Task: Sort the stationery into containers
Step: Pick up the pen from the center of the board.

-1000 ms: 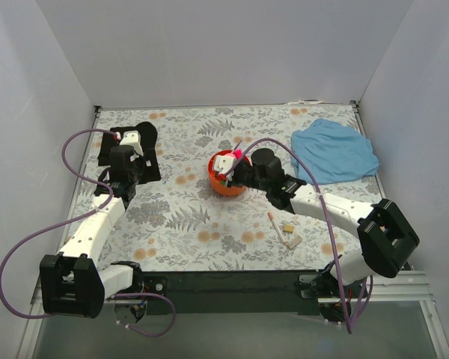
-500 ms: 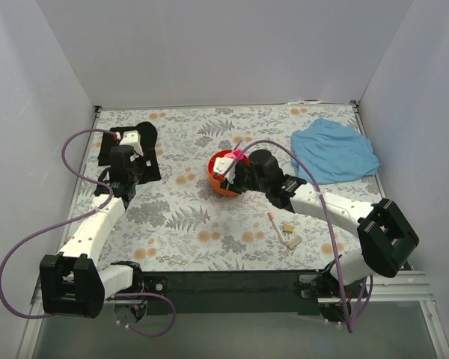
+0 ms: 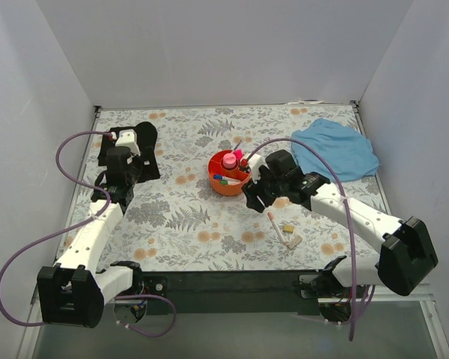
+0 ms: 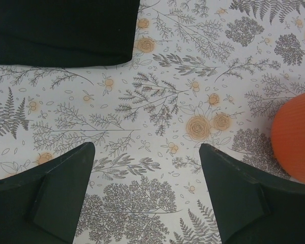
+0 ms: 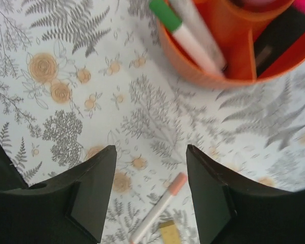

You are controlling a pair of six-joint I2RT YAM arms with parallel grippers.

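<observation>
The round orange tray [image 3: 218,185] holds a pink bottle [image 3: 229,161] in its centre cup and pens with green and blue caps [image 3: 226,179]. My right gripper [image 3: 253,199] is open and empty, just near-right of the tray. In the right wrist view its jaws [image 5: 151,148] stand wide apart with an orange-capped pen and an eraser on the table between them, the tray [image 5: 193,66] and a green-capped pen [image 5: 185,35] ahead. An orange-capped pen [image 3: 273,223] [image 5: 157,211] and two beige erasers [image 3: 289,227] [image 5: 170,233] lie on the table. My left gripper [image 3: 120,183] [image 4: 146,147] is open and empty at the far left.
A black cloth [image 3: 138,153] [image 4: 61,30] lies at the back left under my left arm. A light blue cloth [image 3: 335,153] lies at the back right. The tray's edge [image 4: 297,142] shows at the right of the left wrist view. White walls enclose the floral table.
My right gripper has drawn back from over the tray toward the near right, uncovering the pink bottle and pens in it. My left arm has barely shifted.
</observation>
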